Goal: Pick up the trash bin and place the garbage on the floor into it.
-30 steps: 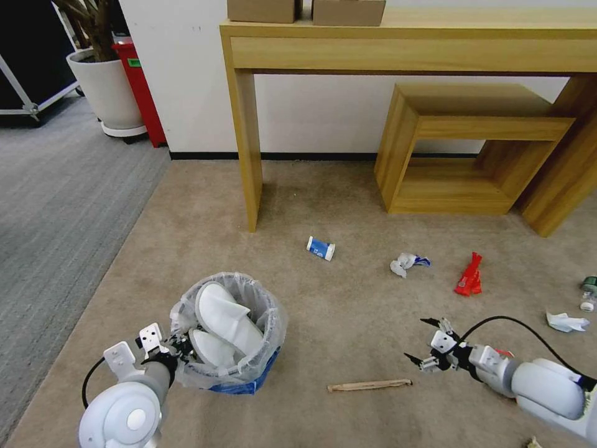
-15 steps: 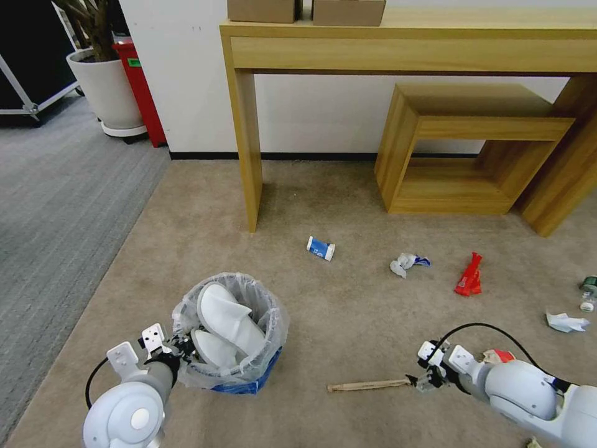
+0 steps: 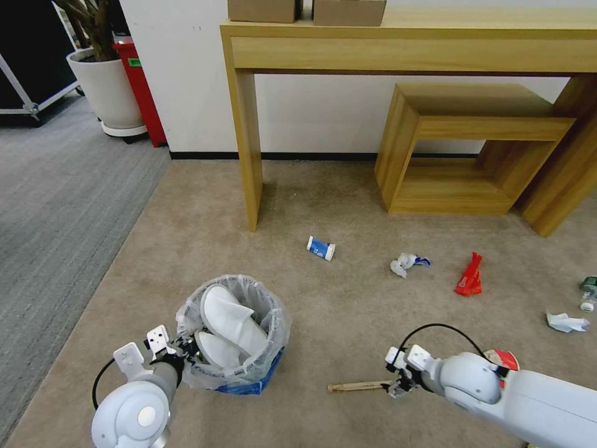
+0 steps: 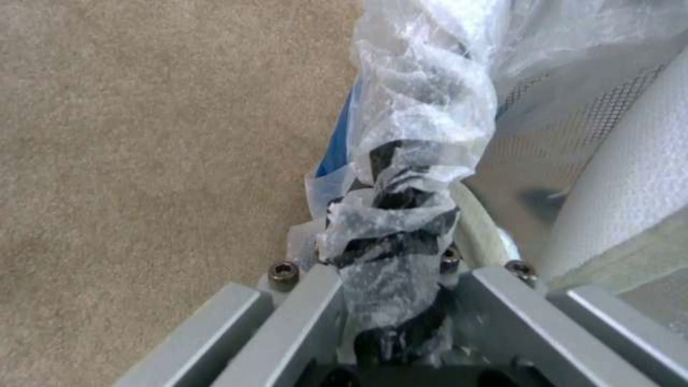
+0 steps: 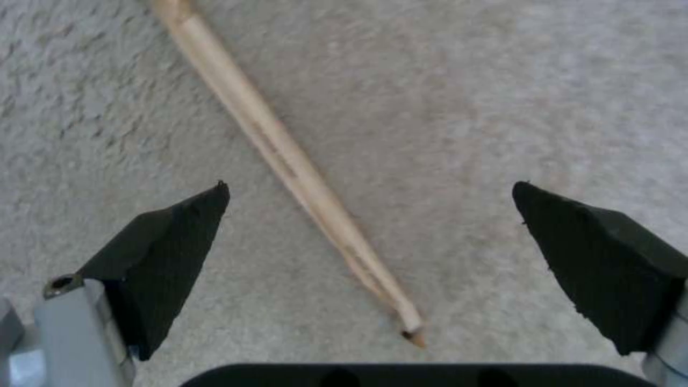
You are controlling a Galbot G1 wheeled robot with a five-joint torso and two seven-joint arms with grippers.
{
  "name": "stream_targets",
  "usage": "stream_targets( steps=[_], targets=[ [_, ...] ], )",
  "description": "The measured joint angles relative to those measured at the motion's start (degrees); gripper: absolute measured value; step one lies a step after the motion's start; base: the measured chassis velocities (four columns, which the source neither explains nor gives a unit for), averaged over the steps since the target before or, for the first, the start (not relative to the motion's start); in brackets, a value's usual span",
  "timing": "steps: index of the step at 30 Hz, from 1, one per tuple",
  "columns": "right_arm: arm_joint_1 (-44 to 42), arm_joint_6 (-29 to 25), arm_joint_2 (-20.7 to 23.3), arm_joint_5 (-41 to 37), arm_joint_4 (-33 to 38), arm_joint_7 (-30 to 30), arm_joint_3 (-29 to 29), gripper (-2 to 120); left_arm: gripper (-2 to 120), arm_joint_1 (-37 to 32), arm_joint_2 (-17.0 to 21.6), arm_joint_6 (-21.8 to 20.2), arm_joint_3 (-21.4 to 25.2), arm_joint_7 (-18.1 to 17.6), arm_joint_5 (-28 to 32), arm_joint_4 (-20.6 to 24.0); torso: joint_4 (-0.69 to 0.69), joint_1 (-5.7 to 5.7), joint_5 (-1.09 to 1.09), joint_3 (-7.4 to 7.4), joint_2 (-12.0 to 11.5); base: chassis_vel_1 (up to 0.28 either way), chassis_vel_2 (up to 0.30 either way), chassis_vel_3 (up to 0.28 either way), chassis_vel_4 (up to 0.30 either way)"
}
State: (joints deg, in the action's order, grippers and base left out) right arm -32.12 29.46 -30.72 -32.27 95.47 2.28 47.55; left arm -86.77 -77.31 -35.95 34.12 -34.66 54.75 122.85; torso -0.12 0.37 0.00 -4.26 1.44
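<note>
The trash bin (image 3: 249, 379), blue with a crinkled clear liner, stands on the beige carpet with two white slippers (image 3: 227, 320) inside. My left gripper (image 3: 186, 351) is shut on its near rim; in the left wrist view the gripper (image 4: 394, 258) pinches the bag-covered rim (image 4: 423, 161). A wooden stick (image 3: 364, 386) lies to the bin's right. My right gripper (image 3: 398, 381) hovers low over the stick's right end, open, and its fingers (image 5: 179, 231) straddle the stick (image 5: 287, 161) without touching it. Other garbage lies beyond: a blue-white packet (image 3: 321, 247), crumpled paper (image 3: 407, 264), a red wrapper (image 3: 469, 275).
A small bottle (image 3: 588, 292) and white paper (image 3: 564, 322) lie at the far right. A wooden console table (image 3: 245, 155) and a wooden cube shelf (image 3: 460, 149) stand against the wall. A plant pot (image 3: 109, 87) and a red object (image 3: 140, 81) sit at the back left.
My right gripper has swung left and dropped down to the stick's right end. The left gripper and bin have barely shifted.
</note>
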Motion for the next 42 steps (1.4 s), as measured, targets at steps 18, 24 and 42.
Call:
stream_targets(
  steps=[18, 24, 42],
  targets=[
    [5.12, -8.68, -5.03, 5.19, -9.45, 5.08, 9.29, 100, 0, 0.11, -2.82, 0.44, 0.70, 0.94, -2.02, -0.83, 0.00, 0.00, 0.01, 0.00, 0.00, 0.000, 0.000, 0.000, 0.000],
    [5.44, -10.38, -6.98, 5.39, -11.70, 4.33, 10.58, 100, 0, 0.21, -2.90, 0.54, 0.84, 1.00, -2.05, -1.12, -0.01, 0.00, 0.01, 0.00, 0.00, 0.000, 0.000, 0.000, 0.000],
    [5.34, -13.33, -11.72, 4.36, -16.37, 1.61, 12.62, 77, 0, 1.00, -2.00, 0.98, 0.93, 1.11, -1.39, -2.34, -0.03, 0.00, -0.07, 0.02, 0.02, 0.000, 0.000, 0.000, 0.000]
  ],
)
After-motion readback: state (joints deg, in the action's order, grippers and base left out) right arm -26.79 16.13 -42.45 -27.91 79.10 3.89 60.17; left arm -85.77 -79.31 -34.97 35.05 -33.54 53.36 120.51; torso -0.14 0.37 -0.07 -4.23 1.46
